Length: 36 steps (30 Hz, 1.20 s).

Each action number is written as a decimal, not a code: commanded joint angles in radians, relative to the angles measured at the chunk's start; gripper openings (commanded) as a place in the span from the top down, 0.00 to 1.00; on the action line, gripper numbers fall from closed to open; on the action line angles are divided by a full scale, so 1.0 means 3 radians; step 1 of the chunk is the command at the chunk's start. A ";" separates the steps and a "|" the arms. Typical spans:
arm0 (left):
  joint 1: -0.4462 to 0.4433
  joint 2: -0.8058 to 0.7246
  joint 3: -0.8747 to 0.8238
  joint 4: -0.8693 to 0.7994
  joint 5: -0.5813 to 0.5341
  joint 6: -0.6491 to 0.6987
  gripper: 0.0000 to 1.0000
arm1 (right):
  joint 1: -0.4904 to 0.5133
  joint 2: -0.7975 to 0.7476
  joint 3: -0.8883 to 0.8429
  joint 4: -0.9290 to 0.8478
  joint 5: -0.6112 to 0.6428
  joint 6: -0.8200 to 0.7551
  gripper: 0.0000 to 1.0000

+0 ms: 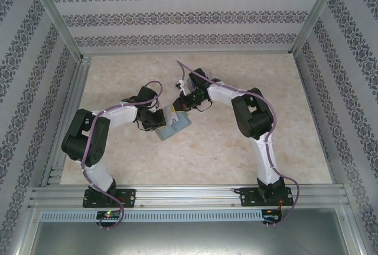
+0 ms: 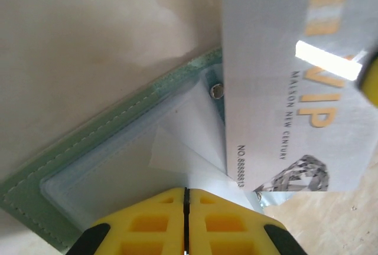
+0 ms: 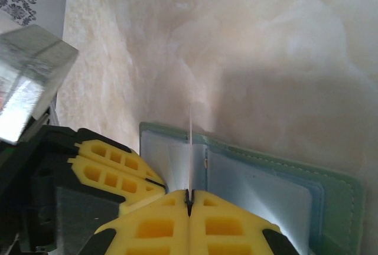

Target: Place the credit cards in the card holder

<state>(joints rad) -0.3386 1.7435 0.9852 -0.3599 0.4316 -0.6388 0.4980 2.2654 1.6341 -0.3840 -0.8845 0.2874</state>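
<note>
Silvery card (image 2: pixel 277 119), one, pinched in right tool (image 3: pixel 189 195); left tool (image 2: pixel 185 195) grips one green holder (image 2: pixel 29 199).

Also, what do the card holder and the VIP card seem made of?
The card holder looks like matte green faux leather, with a stitched edge; its inner sleeves seem clear plastic. The VIP card is probably glossy plastic: glare streaks it.
</note>
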 commanded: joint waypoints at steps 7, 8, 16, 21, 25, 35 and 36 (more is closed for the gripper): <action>0.0028 -0.0049 -0.0083 -0.0263 -0.0207 0.0102 0.92 | 0.0014 0.0083 0.0057 0.0016 -0.0169 0.0054 0.99; 0.0029 -0.0044 -0.0073 -0.0263 -0.0208 0.0101 0.92 | 0.0022 0.0083 0.0060 -0.0039 -0.0169 0.0037 0.99; 0.0030 -0.0059 -0.0058 -0.0288 -0.0217 0.0110 0.91 | 0.0083 0.0021 -0.0121 -0.0201 -0.0109 -0.0033 0.99; 0.0030 -0.0107 -0.0055 -0.0273 -0.0203 0.0087 0.89 | 0.0179 0.0094 -0.0082 -0.0199 -0.0047 0.0001 0.99; 0.0034 -0.0203 0.0005 -0.0369 -0.0236 0.0087 0.82 | 0.0211 0.0154 -0.0035 -0.0213 0.0089 0.0001 0.99; 0.0163 -0.0549 0.0137 -0.0851 -0.0579 0.0184 0.67 | 0.0216 0.0144 -0.0042 -0.0258 0.0324 -0.0023 0.99; 0.0176 -0.0544 0.0082 -0.0833 -0.0568 0.0172 0.68 | 0.0214 0.0144 -0.0040 -0.0258 0.0326 -0.0023 0.99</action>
<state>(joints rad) -0.3058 1.5974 1.0203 -0.5407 0.3004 -0.6056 0.5591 2.2826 1.6112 -0.4271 -0.8570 0.2928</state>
